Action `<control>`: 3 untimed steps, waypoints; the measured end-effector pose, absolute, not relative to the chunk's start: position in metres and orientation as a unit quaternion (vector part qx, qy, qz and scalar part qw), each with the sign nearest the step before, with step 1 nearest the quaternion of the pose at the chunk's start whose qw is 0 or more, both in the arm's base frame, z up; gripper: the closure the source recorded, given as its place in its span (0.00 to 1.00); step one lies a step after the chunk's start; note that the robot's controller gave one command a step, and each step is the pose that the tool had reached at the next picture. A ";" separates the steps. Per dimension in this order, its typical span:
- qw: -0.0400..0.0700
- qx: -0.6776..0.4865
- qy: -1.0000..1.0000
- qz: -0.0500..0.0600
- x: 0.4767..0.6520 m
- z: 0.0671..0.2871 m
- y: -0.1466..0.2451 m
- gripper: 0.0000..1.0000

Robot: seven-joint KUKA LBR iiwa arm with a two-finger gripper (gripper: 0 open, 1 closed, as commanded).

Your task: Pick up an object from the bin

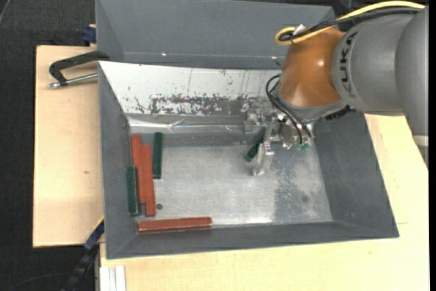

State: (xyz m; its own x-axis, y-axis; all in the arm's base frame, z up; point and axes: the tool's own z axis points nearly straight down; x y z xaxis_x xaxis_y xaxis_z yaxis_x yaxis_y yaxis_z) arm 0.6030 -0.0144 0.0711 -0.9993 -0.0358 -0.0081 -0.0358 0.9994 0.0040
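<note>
1 flat green stick (174, 223), metal claw (260, 161)

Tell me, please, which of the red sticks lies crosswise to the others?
The red stick along the bin's lower wall: it runs left to right, while the other two red sticks run top to bottom by the left wall.

Even overhead light; white glare streaks the far wall of the grey metal bin (177, 82); its floor gleams softly.
</note>
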 end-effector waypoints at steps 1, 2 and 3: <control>0.004 -0.065 0.998 0.000 0.603 0.071 -0.044 0.00; 0.003 -0.065 0.998 0.000 0.603 0.071 -0.043 1.00; 0.008 -0.069 0.998 0.000 0.586 0.213 -0.016 1.00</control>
